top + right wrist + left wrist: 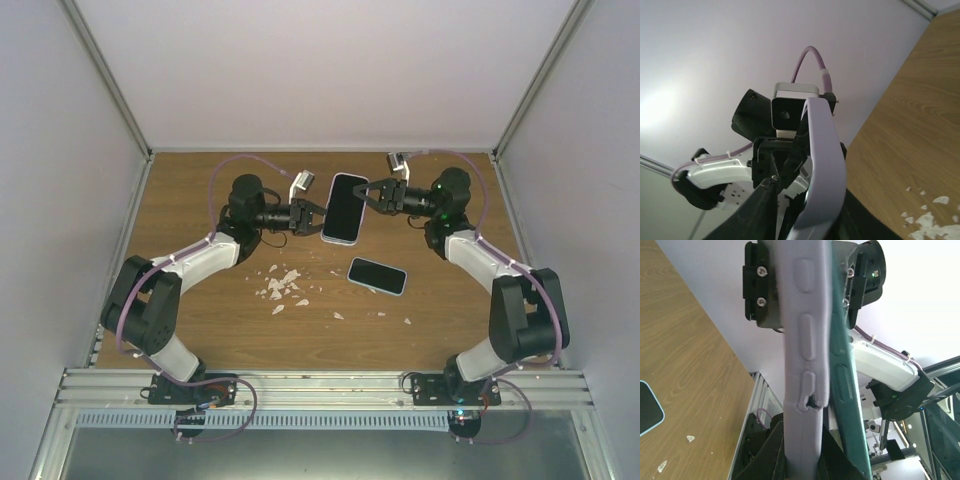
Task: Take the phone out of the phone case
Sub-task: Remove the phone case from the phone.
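Note:
A phone in a lavender case [344, 208] is held in the air between both grippers, dark screen up. My left gripper [312, 215] is shut on its left edge, and my right gripper [372, 195] is opening at its right edge. In the left wrist view the fingers [765, 455] clamp the lavender case [805, 340]. The teal edge of the phone [842, 390] stands apart from the case on the right. In the right wrist view the case edge [827, 150] curves up between my fingers [762, 210].
A second phone with a light blue rim [377, 275] lies flat on the wooden table [200, 320], and its corner shows in the left wrist view [647, 407]. White crumbs [282, 288] are scattered mid-table. Walls enclose the back and sides.

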Robot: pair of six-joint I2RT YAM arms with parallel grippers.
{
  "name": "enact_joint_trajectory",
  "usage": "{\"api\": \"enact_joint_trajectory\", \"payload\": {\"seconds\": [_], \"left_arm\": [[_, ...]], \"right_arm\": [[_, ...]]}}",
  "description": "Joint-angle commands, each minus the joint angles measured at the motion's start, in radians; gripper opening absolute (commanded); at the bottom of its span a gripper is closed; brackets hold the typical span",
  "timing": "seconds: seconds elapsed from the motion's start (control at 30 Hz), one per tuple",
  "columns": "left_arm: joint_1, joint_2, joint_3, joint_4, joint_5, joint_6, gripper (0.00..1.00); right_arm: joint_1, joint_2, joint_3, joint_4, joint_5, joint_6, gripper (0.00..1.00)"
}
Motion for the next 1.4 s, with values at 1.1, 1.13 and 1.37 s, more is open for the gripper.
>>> {"api": "enact_joint_trajectory", "payload": {"seconds": [1.1,1.13,1.37], "left_arm": [[0.07,-0.012,-0.004,0.029,-0.011,-0.024,0.0],[0.072,-0.009,-0.002,0.02,-0.016,-0.027,0.0],[0.085,0.024,0.029,-0.086,-0.032,-0.021,0.0]], "right_arm": [[0.009,-0.189,0.326,-1.048,0.347,-1.379,0.86],[0.032,-0.192,0.332,-1.075,0.385,-1.438,0.86],[0.166,-0.177,0.385,-1.182,0.611,-1.717,0.79]]}}
